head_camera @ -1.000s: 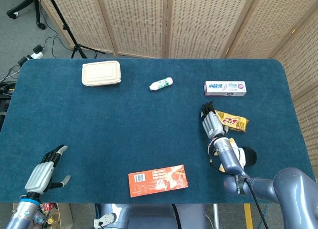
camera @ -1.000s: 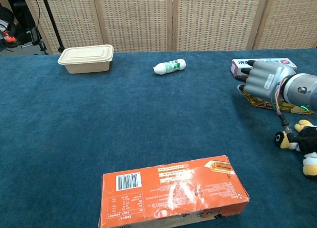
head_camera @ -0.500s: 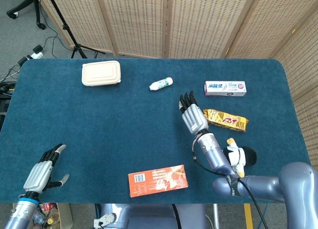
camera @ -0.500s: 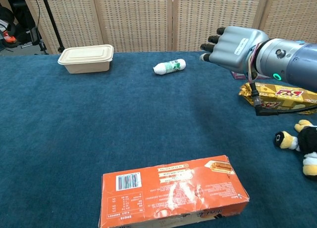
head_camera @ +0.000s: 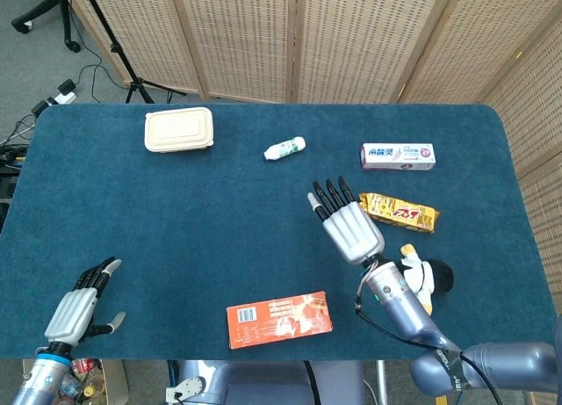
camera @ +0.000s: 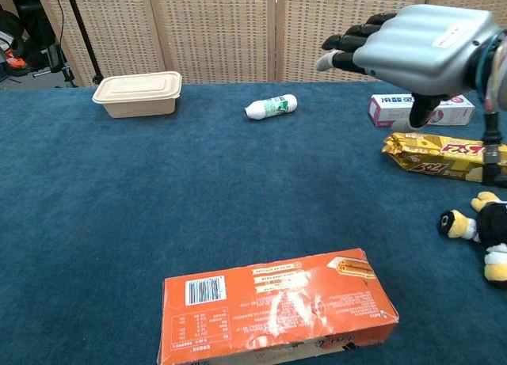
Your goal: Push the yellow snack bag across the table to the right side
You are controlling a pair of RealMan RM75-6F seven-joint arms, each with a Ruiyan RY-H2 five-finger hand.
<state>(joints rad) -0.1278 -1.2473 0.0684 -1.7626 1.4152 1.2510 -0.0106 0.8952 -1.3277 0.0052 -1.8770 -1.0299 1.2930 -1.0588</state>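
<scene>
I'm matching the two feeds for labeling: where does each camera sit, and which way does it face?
Head view: sits high, looks steeply down on the whole table; shows the left hand at the near left corner and the right hand with its arm, raised beside the yellow snack bag.
Chest view: sits low at the near edge, faces straight across toward the screens; shows only the right hand, large, top right.
Shared: right hand, snack bag, orange box, white bottle, beige container, toothpaste box, penguin toy.

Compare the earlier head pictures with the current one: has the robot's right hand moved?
Yes. The right hand has left the yellow snack bag and risen and moved left, away from the toothpaste box.
</scene>
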